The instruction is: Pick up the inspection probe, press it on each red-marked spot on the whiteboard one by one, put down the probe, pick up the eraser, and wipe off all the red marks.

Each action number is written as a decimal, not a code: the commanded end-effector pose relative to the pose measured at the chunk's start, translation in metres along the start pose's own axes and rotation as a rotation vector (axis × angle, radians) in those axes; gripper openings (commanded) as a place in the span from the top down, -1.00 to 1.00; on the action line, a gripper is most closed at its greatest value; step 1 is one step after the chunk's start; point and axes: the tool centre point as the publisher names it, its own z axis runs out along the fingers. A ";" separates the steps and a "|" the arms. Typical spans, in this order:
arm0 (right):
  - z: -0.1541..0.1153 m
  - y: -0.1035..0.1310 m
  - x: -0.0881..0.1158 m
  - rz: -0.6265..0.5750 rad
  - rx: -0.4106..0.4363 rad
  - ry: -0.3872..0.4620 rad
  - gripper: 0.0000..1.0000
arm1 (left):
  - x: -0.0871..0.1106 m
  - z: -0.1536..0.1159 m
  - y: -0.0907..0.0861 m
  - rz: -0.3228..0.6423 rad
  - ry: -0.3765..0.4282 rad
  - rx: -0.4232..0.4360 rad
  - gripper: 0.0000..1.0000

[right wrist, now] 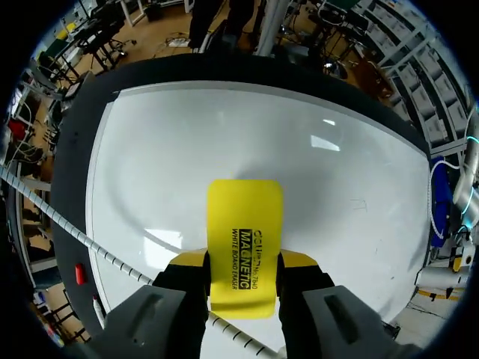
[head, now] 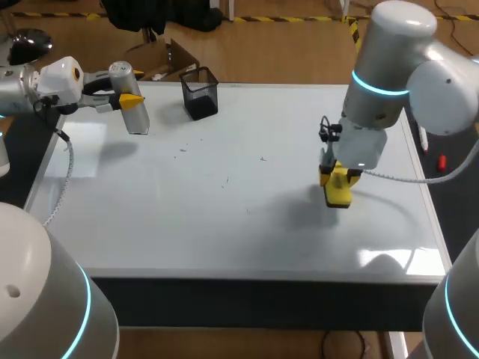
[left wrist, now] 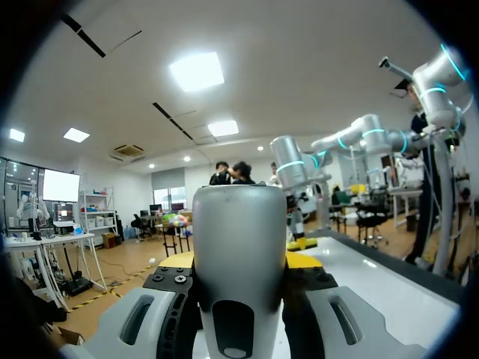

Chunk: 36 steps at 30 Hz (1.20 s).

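A big white whiteboard (head: pixel 247 232) (right wrist: pixel 224 134) (left wrist: pixel 389 299) is laid flat on a dark table (head: pixel 262 303). The board is shiny, and bright patches of light are seen on it. A few tiny grey marks (head: pixel 183 150) are left on it, just in front of a black mesh cup (head: pixel 199 92). The cup is stood at the back edge of the board.

In the left wrist view, much of what lies ahead is hidden by the probe (left wrist: pixel 239 224). The right arm (left wrist: pixel 292 168) (head: pixel 389 75) is seen past it, far across the board. In the head view, a part of the board well to the right of the cup is covered by the right arm.

The grey probe (head: pixel 138 120) is found near the cup, on its left side, and it is held up in the air. It is squeezed from both sides by the yellow tips of the left gripper (head: pixel 131 101) (left wrist: pixel 239 259).

The yellow eraser (head: pixel 338 196) (right wrist: pixel 245 217) is found well apart from the cup, to its right and nearer the front. It is pinched between the two fingers of the right gripper (head: pixel 338 179) (right wrist: pixel 245 259) and sticks out ahead of them. It is held low over the board. Whether the board is touched cannot be told.
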 end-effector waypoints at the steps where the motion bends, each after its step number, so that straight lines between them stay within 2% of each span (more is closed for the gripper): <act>1: 0.000 -0.018 0.013 0.006 -0.009 -0.038 1.00 | 0.000 0.000 -0.001 0.002 -0.001 -0.001 1.00; 5: -0.003 -0.026 0.012 0.016 0.008 -0.064 1.00 | 0.000 0.000 -0.001 0.002 -0.001 -0.001 1.00; 27: -0.003 -0.026 0.012 0.016 0.008 -0.064 1.00 | 0.000 0.000 -0.001 0.002 -0.001 -0.001 1.00; 36: -0.006 -0.076 0.004 -0.062 0.022 -0.003 1.00 | 0.000 0.000 -0.001 0.002 -0.001 -0.001 1.00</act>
